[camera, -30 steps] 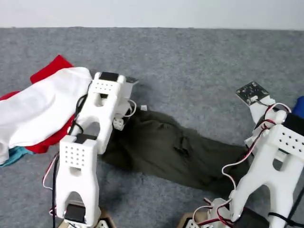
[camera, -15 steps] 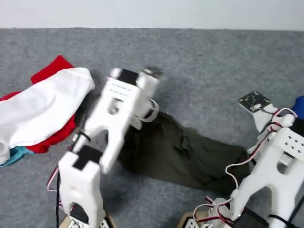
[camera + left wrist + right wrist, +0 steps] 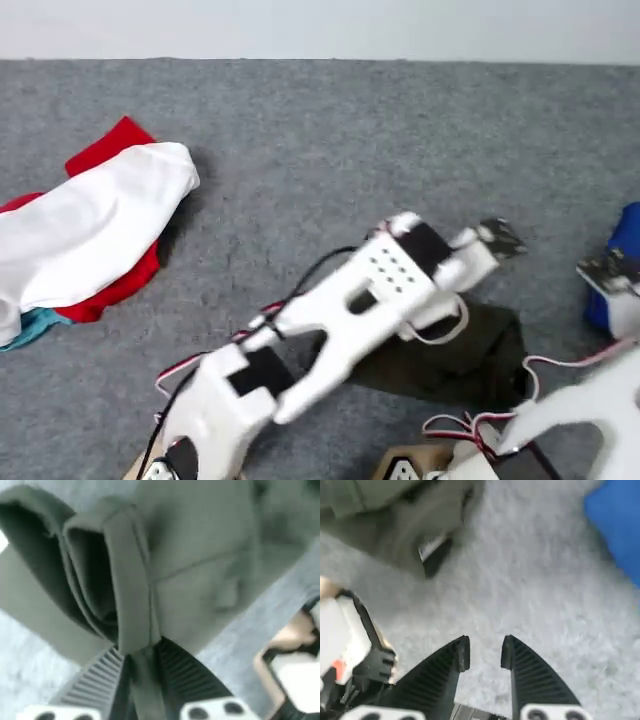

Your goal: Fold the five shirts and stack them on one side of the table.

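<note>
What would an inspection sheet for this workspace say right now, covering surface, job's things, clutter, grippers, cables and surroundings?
Surface: grey carpet-like cover over the table.
Job's things: olive shirt bunched under the left arm, near the front. White shirt lies on a red shirt, with a teal shirt edge beneath. Blue shirt at the right edge.
Clutter: nothing seen.
Grippers: left gripper shut on a fold of the olive shirt; right gripper open over bare cover, holding nothing.
Cables: red and white wires run along the left arm; more loop loosely by the right arm's base.
Surroundings: pale wall beyond the far edge.
</note>
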### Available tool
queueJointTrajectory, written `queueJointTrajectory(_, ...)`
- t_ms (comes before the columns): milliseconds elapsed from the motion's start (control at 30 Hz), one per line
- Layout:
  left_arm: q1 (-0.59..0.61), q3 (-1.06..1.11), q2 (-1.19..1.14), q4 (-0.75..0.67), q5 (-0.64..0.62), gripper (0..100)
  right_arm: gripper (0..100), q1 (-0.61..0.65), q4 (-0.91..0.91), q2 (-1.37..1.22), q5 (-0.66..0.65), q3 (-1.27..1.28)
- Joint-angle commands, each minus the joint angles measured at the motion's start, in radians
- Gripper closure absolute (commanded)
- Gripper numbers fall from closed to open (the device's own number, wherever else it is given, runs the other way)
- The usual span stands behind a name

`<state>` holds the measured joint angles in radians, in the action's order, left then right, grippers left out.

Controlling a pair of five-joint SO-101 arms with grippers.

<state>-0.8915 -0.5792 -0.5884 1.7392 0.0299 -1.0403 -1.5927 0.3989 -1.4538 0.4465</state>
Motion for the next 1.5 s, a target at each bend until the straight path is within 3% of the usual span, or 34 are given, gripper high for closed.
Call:
queueJointTrajectory(0, -0.081, -0.183, -0.057, 0.017, -0.048, 92, 88.0, -0.073, 0.042, 0.018, -0.061, -0.038)
queueJointTrajectory(233, -0.140, -0.352, -0.193, 0.017, -0.112, 65, 88.0, -0.087, 0.101, 0.028, -0.063, 0.025)
queueJointTrajectory(533, -0.077, -0.516, -0.226, 0.017, -0.203, 62, 87.9, -0.024, 0.024, 0.030, -0.034, 0.069)
queueJointTrajectory(600, -0.025, -0.559, -0.226, 0.018, -0.232, 62, 87.9, 0.051, -0.036, 0.030, 0.089, 0.071)
queueJointTrajectory(767, 0.130, -0.579, -0.132, 0.018, -0.241, 62, 86.4, 0.326, -0.053, 0.030, 0.582, 0.048)
queueJointTrajectory(900, 0.229, -0.441, 0.000, 0.018, -0.172, 62, 84.6, 0.590, -0.053, 0.019, 0.829, 0.041)
queueJointTrajectory(1067, 0.324, -0.120, 0.157, 0.018, -0.150, 62, 84.5, 0.811, -0.002, 0.019, 0.979, 0.018)
queueJointTrajectory(1467, 0.350, 0.328, 0.427, 0.015, -0.155, 62, 84.3, 0.654, 0.193, -0.111, 0.942, 0.012)
